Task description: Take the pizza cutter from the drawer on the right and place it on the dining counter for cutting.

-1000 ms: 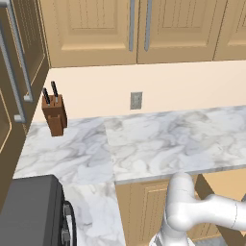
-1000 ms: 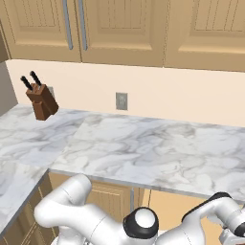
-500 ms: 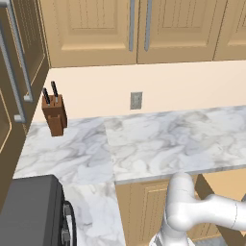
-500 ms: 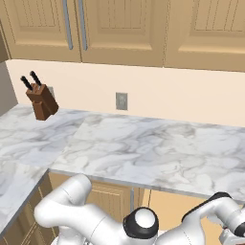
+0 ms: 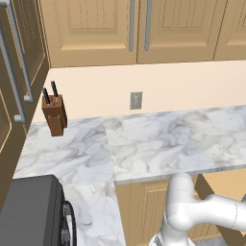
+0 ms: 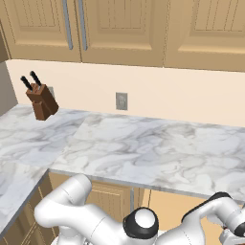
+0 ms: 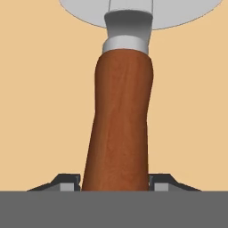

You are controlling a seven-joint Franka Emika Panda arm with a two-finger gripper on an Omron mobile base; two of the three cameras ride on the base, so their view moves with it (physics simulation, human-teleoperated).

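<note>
Reddish-brown wooden-handled pizza cutter (image 7: 119, 120), steel blade at its far end, lying on the tan drawer floor (image 7: 40, 111). My gripper (image 7: 115, 183) brackets the handle, fingertips (image 7: 67, 182) hard against both sides; whether they grip, I cannot tell. Squeeze fully, then lift straight. Above: grey-veined marble worktop (image 5: 158, 144), wooden knife block (image 5: 54, 115).

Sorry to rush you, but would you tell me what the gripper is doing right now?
Gripper: fingers against both sides of the pizza cutter handle, apparently shut on it.
</note>
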